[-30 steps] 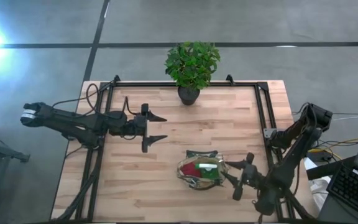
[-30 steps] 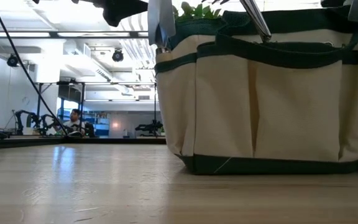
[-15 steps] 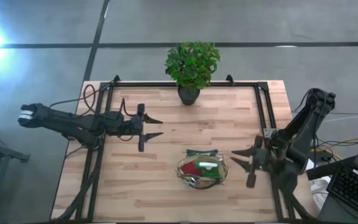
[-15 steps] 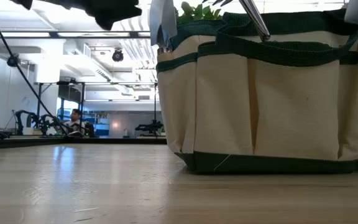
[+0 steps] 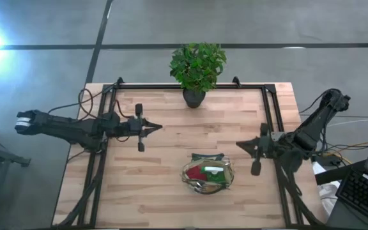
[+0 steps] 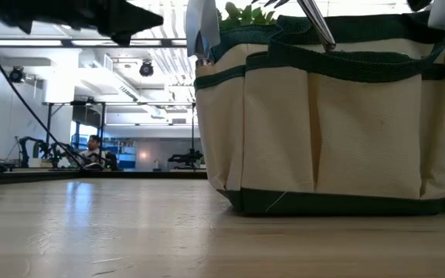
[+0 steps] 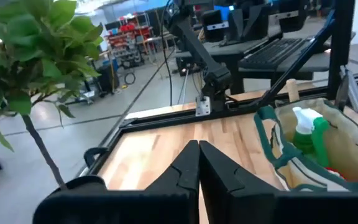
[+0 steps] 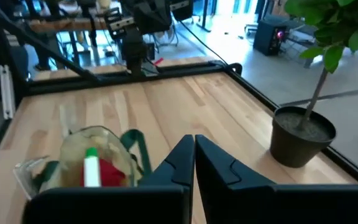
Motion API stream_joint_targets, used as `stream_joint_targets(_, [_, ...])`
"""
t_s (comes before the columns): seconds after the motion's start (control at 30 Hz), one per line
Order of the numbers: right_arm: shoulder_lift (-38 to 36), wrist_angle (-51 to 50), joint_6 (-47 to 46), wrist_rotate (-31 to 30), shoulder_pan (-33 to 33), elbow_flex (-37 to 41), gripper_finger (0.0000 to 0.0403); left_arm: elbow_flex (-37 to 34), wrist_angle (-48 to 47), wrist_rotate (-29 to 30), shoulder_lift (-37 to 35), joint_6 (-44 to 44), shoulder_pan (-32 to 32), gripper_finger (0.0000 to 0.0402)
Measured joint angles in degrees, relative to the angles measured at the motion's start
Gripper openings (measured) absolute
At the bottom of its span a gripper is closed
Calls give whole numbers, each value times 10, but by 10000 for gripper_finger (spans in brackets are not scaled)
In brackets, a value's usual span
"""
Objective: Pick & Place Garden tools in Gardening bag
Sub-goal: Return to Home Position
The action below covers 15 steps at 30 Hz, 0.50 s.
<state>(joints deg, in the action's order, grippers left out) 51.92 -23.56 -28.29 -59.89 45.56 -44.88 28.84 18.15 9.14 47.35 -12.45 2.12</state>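
Left gripper (image 5: 154, 128), right gripper (image 5: 239, 144) closed, clear of one gardening bag (image 5: 197, 171).

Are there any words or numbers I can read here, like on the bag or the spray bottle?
No text can be read anywhere in these pictures.
gardening bag: plain fabric, no label showing.
spray bottle: no readable label.
plant pot: no markings visible.
Room behind the table: any signs or screens there are too blurred to read.
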Motion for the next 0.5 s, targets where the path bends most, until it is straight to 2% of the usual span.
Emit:
stream_joint_targets(0.07, [-11,2,19,26,-22,2,8,-21,24,-30,-7,2,-20,8])
stream_joint_targets(0.23, [-39,25,75,80,-62,11,8,-73,92,-149,-21,34,-82,5])
stream_joint_targets(0.3, [-53,79,122,109,-73,27,8,-91,121,-180,-26,49,-105,6])
stream_joint_targets(0.43, [-94,241,239,222,-103,95,8,-117,154,-227,-30,66,-138,3])
stream_joint_targets(0.5, [-120,294,266,262,-120,136,8,-127,170,-236,-31,66,-146,3])
